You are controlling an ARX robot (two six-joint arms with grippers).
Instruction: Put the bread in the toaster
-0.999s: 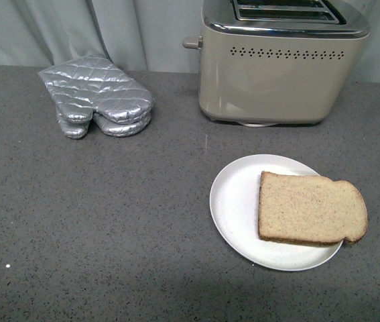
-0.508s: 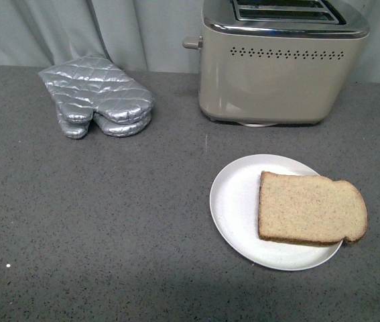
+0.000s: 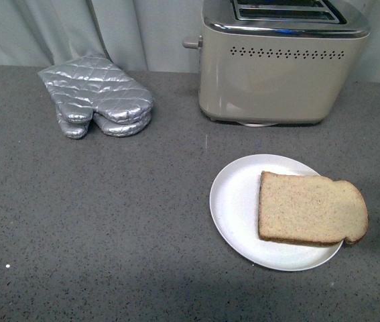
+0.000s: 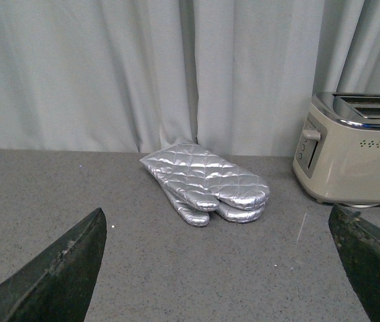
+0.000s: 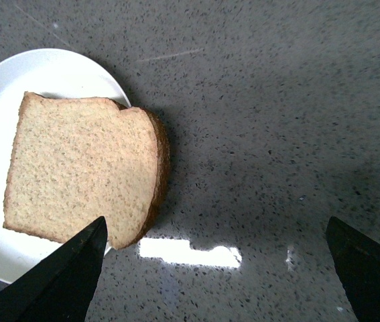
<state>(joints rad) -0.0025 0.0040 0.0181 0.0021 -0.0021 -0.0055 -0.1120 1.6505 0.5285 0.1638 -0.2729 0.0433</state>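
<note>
Bread [image 3: 310, 208] lies flat on plate [image 3: 233, 201] before toaster [image 3: 280, 74]; left hand [image 4: 215, 213] and right hand [image 5: 216, 221] both stand wide open, holding nothing.

The bread [image 3: 310, 209], a light brown slice with a darker crust, lay flat on a white plate [image 3: 233, 201], its rounded top overhanging the right rim. The beige toaster [image 3: 280, 80], chrome-topped with two slots, stood upright behind it, apart.
</note>
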